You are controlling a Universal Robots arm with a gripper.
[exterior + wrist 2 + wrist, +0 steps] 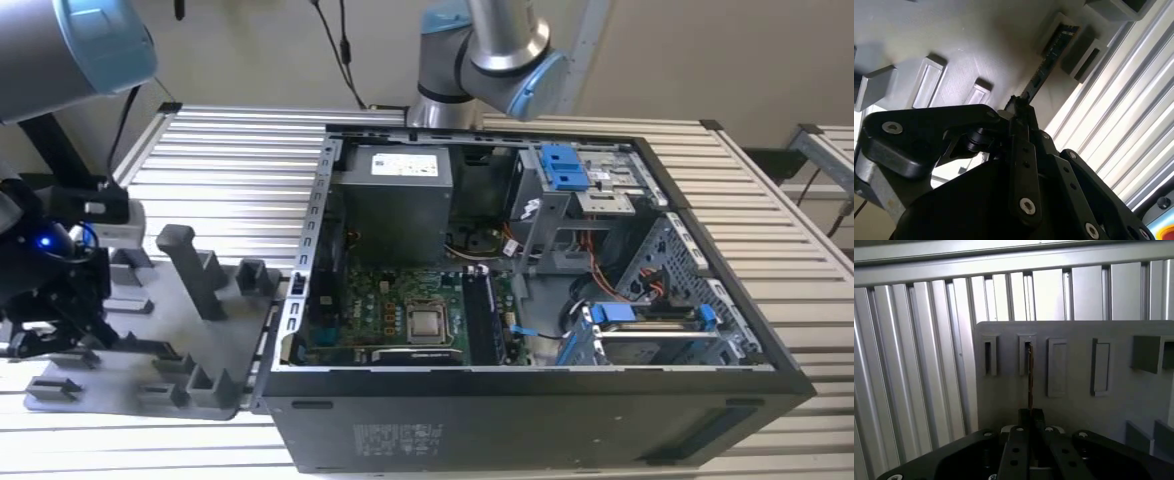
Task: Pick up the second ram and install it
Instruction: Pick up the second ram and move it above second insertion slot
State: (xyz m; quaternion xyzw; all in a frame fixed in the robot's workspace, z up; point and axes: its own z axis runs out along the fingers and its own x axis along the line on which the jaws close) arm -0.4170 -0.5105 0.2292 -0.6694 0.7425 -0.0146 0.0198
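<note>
The second ram [1049, 57] is a thin dark stick, seen edge-on [1029, 375] in the first wrist view. Its far end sits at a narrow slot of the grey holder plate [1074, 405]. In both wrist views my gripper [1018, 104] [1030, 414] is shut on the stick's near end, with the black fingers pressed together around it. In the exterior view the gripper [54, 300] hangs over the grey holder plate [147, 345] at that view's left, beside the open computer case [534, 400].
Grey posts [200, 270] and small blocks stand up from the holder plate. Inside the case lie the green motherboard [387, 310], its memory slots [481, 320], a power supply [394, 195] and blue drive brackets [561, 165]. A ribbed metal table [227, 160] carries everything.
</note>
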